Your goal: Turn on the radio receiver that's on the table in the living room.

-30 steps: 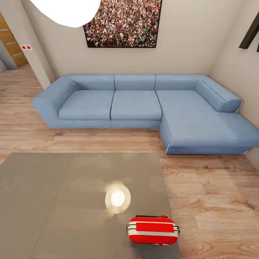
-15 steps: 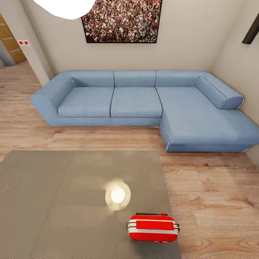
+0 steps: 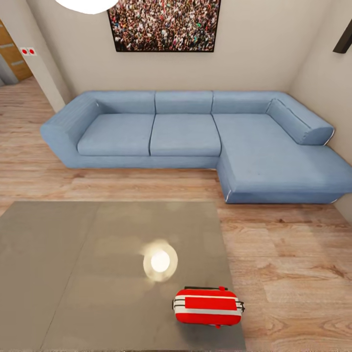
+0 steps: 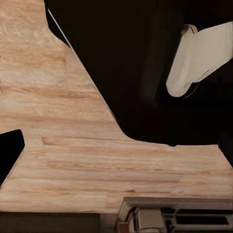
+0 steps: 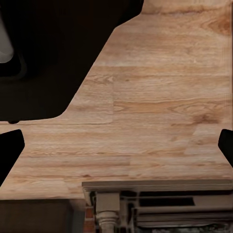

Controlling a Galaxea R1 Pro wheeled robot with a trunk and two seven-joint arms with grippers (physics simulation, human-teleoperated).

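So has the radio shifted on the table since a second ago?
No. The radio keeps its spot by the table's near right corner; only the camera moved.

A broad matte-black body panel [image 4: 145, 73] with straight angled edges shows in the left wrist view, and a rounded off-white shell piece [image 4: 201, 60] with a thin seam sits against it. Black finger tips [image 5: 9, 150], possibly rubber, show in the right wrist view.

Low glossy grey table [image 3: 73, 274] on light wood floor [image 3: 293, 274], small red radio [image 3: 208, 306] lying near its right front corner, round lamp reflection [image 3: 160, 261] just behind it
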